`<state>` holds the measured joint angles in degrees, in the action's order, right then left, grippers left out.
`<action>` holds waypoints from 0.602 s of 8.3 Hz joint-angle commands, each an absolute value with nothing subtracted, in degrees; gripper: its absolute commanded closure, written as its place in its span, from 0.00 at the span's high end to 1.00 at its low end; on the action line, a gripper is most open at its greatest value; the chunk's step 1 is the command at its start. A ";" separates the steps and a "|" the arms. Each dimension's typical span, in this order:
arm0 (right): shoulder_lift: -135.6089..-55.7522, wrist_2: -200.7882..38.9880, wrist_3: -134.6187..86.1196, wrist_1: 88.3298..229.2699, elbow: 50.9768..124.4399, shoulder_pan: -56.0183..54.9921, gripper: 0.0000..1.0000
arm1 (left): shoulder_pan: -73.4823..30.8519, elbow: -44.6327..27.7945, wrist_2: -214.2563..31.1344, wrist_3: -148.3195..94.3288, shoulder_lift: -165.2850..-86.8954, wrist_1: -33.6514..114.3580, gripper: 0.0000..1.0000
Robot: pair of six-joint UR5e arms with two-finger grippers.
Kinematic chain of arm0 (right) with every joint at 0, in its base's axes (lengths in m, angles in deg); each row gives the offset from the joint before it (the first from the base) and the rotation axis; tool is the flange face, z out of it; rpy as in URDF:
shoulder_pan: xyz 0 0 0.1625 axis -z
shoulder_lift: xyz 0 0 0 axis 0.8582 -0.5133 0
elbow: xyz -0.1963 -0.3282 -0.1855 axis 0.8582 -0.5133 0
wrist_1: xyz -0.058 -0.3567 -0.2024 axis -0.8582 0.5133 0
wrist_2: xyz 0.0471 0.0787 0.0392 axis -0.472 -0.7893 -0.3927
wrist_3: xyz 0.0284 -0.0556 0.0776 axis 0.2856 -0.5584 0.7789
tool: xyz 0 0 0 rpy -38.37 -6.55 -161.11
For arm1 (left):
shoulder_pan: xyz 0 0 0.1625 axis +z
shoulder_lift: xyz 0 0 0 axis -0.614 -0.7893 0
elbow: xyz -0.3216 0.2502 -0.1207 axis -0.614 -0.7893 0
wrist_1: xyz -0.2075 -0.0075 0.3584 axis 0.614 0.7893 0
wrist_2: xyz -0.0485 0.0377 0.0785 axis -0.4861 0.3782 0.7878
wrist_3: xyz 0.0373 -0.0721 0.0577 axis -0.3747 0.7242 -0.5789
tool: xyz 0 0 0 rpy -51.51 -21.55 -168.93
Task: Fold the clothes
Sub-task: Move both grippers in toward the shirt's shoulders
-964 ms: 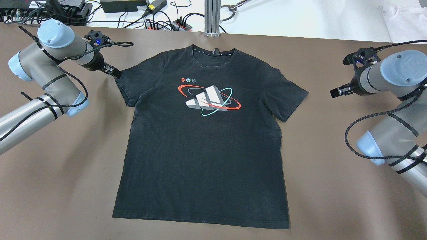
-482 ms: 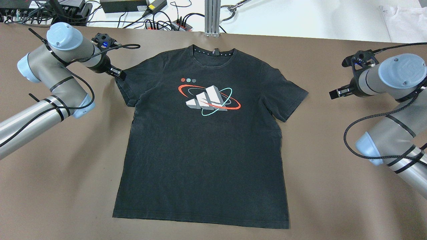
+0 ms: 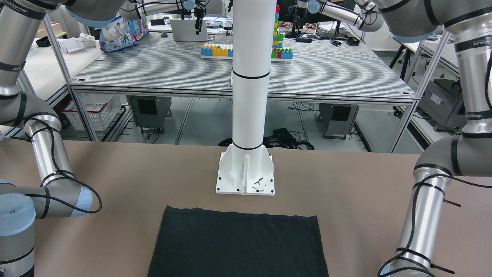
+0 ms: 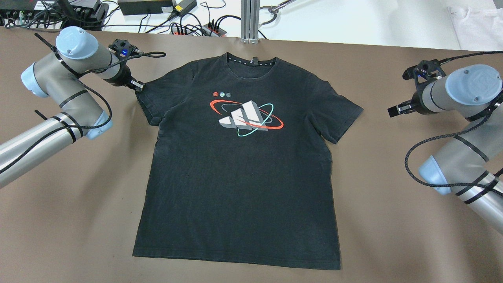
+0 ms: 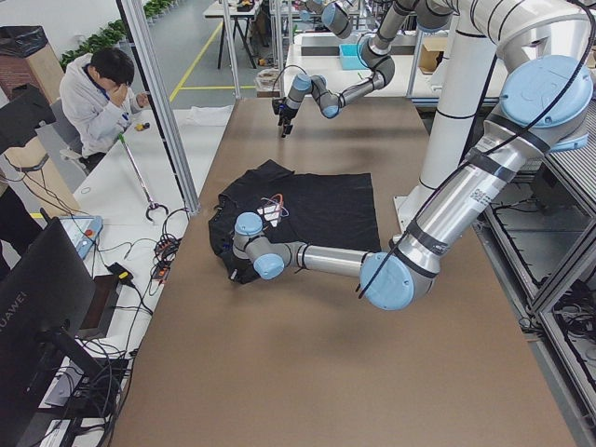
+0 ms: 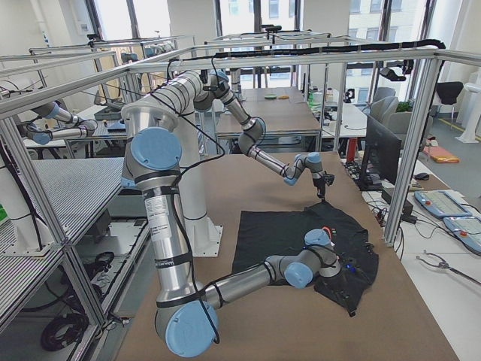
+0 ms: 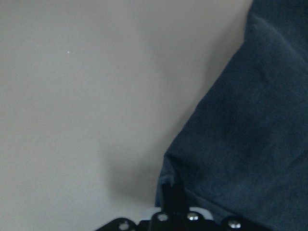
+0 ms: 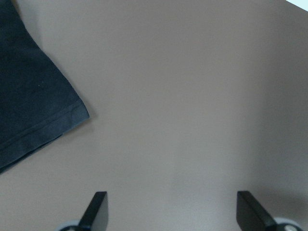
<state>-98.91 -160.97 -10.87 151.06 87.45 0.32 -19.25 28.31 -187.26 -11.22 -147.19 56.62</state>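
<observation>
L gripper [image 4: 137, 87] is set low over the table [image 4: 70, 204], right at the corner of the shirt's [image 4: 239, 177] near sleeve [image 4: 151, 100]. In its wrist view both fingers are seen, close together, w/ the sleeve edge touching them and slightly rucked. The jaw gap is small and closing, but whether cloth is pinched can't be told.

Beyond that sleeve the shirt is spread flat, front up, w/ the print [image 4: 245, 116] showing. The bottom hem lies back toward the arm bases and the collar [image 4: 253, 63] lies away.

Farthest off, across the whole shirt, R gripper [image 8: 171, 195] is held w/ jaws wide and nothing in them. The far sleeve [image 8: 29, 106] is seen ahead and to its left, apart from the fingers.

Handling, as judged: thin, soft, light cloth w/ no stiffness. It will prob. drape, drag and wrinkle when pulled. It is best taken at a hemmed edge, e.g. sleeve corner or shoulder. It should be pinched fully and kept low, so the rest isn't dragged askew.
</observation>
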 commanded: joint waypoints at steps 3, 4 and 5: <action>-98.91 -160.97 -10.78 151.05 87.44 0.32 0.94 | -19.51 20.61 -187.36 -1.94 -146.84 56.96 0.00; -98.91 -160.97 -10.78 150.96 87.44 0.32 0.94 | -19.34 18.41 -187.36 2.26 -147.01 56.96 0.00; -98.91 -160.97 -10.69 150.96 87.52 0.32 0.94 | -18.99 15.69 -187.27 8.14 -147.36 56.53 0.00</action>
